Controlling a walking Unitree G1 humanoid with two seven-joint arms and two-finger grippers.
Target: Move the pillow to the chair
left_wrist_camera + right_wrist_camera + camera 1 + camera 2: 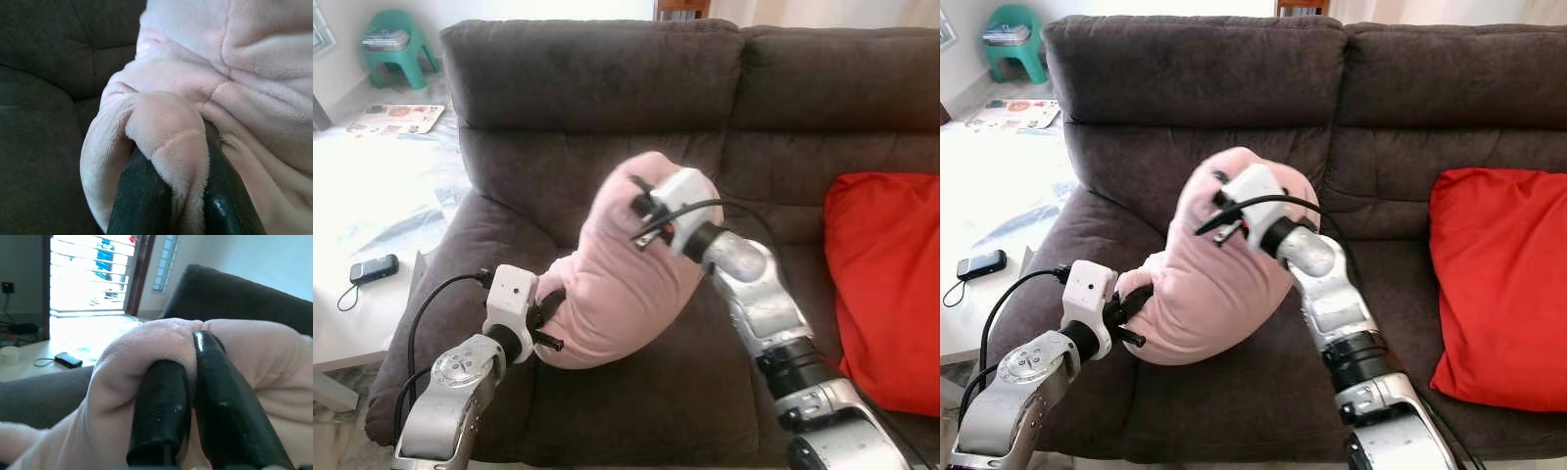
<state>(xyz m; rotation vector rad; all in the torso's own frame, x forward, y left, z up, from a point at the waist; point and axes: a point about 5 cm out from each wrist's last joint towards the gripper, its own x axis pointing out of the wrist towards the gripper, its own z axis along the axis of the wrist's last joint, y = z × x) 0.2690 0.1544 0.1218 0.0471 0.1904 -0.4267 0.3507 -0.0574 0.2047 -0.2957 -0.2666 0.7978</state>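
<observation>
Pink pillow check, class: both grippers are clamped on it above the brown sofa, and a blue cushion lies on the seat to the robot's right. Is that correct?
One detail is wrong: the cushion is red, not blue, as the left eye view shows. The rest holds: the left gripper and right gripper have their jaws shut on the pink pillow above the brown sofa.

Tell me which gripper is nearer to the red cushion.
Right. The right gripper pinches the top of the pink pillow, closer to the red cushion; the left gripper grips the pillow's lower corner, farther away.
</observation>
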